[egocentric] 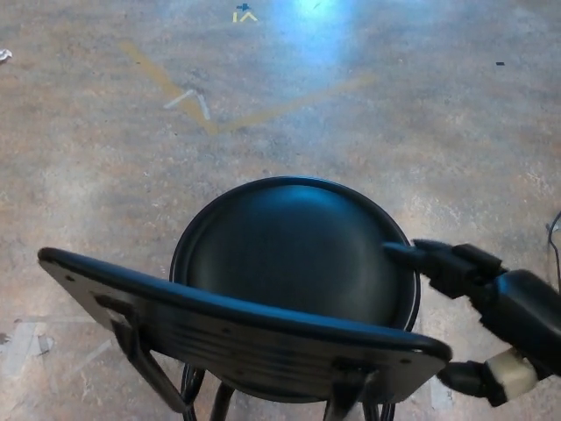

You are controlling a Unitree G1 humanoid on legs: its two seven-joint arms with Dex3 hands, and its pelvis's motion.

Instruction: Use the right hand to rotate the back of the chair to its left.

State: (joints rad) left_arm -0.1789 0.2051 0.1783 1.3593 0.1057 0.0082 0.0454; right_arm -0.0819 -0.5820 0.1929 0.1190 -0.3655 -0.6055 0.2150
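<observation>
A black chair with a round seat (298, 250) stands just below me. Its curved backrest (237, 329) runs across the bottom of the head view, slanting from upper left down to lower right. My right hand (478, 294) comes in from the right and sits at the backrest's right end. Its upper fingers (429, 259) reach over the seat's right edge, and the thumb (473, 379) lies low behind the backrest's end. The fingers are apart and hold nothing. My left hand does not show.
Worn concrete floor (105, 158) lies all around, with faded yellow tape lines (188, 101) ahead of the chair. Pale tape scraps (26, 346) mark the floor at lower left. A thin cable (554, 232) shows at the right edge.
</observation>
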